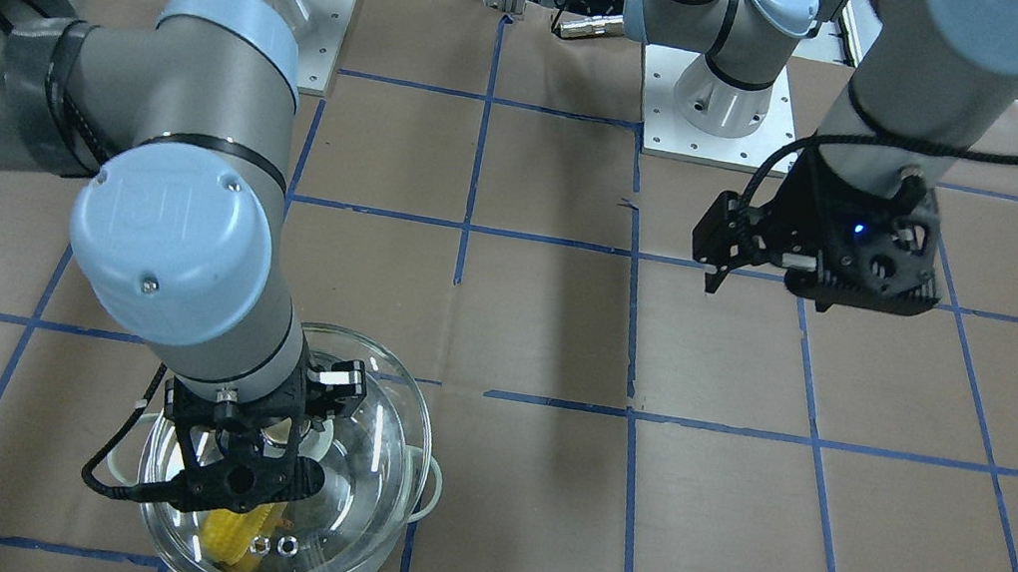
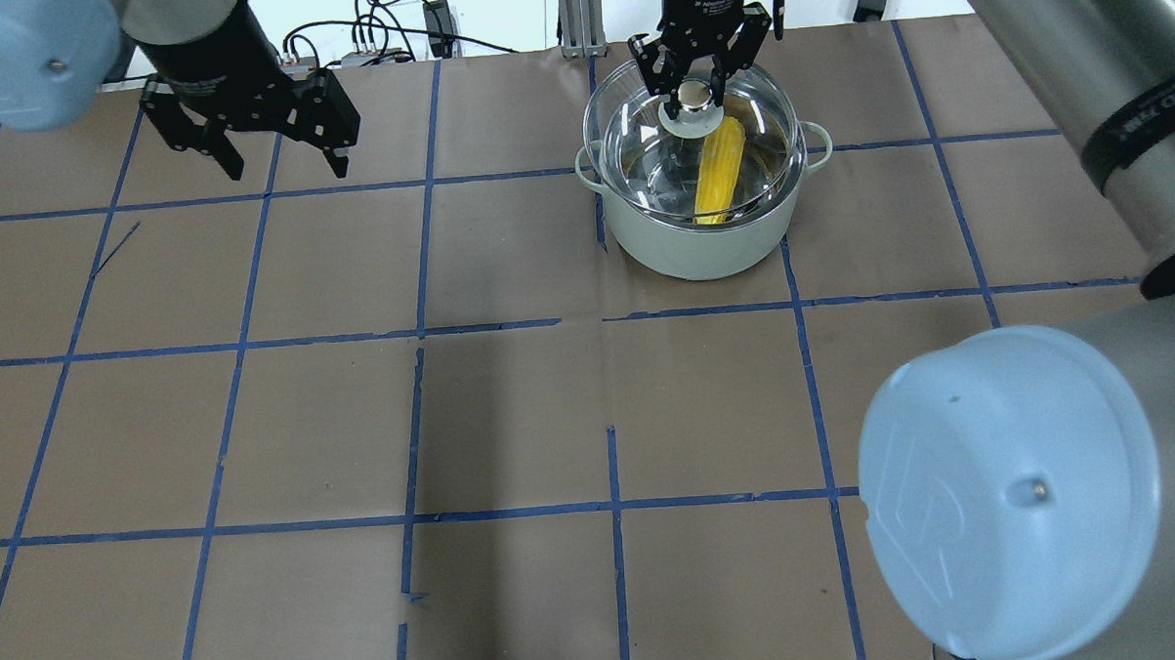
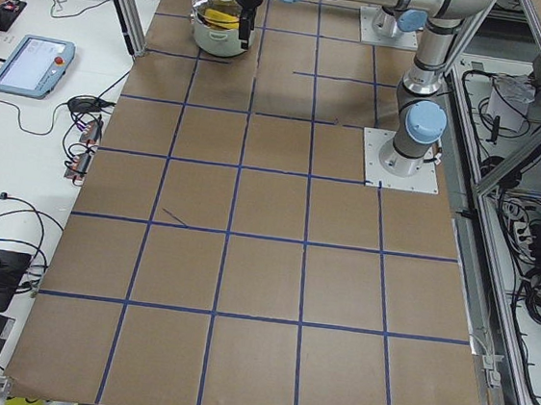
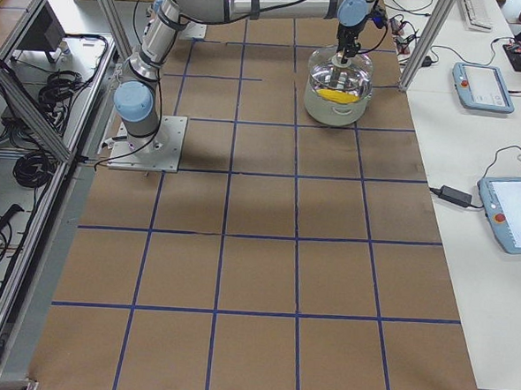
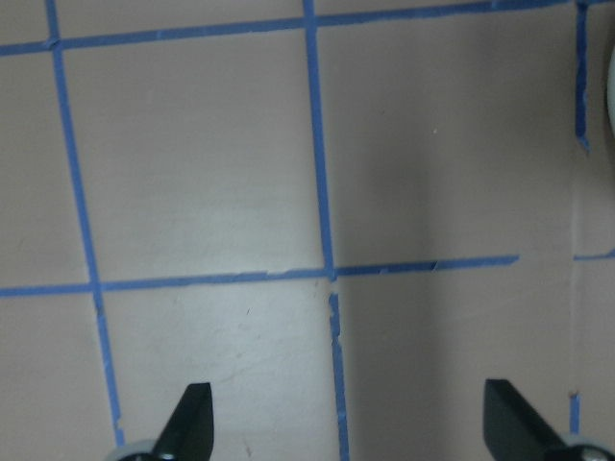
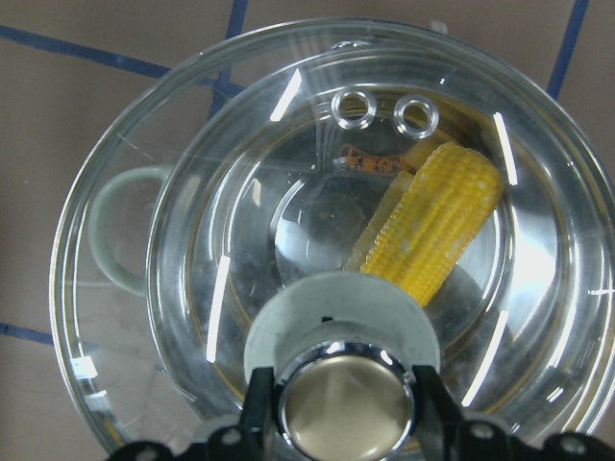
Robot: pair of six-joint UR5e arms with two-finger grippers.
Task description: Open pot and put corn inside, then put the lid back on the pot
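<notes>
Brown paper [image 2: 512, 411] covers the table, marked into squares by blue tape lines [image 2: 613, 510]. Seen from over the robot's shoulders, the nearest thing is a pale blue joint cap [image 2: 1009, 496] on the right arm, low on the right.

Farther out, right of centre, stands the pot [image 2: 702, 253], round and pale-sided, with a small loop handle [image 2: 817, 138] on each side. The corn [image 2: 719, 169], bright yellow, lies inside the pot on its mirror-like floor, with one end nearer the robot and the other farther off.

The lid [image 2: 770, 104], a clear glass dome, sits over the pot's mouth with its rim shifted slightly off the pot's rim. Whether it rests on the pot cannot be told. Two metal vent rings [image 6: 352, 108] show near its edge.

The right gripper [image 2: 696, 90] comes down from above, its two fingers closed against either side of the knob [image 6: 341, 413] and gripping it.

At about the same depth, well apart to the left, the left gripper [image 2: 287, 167] hangs over the paper, fingers spread wide and holding nothing.
</notes>
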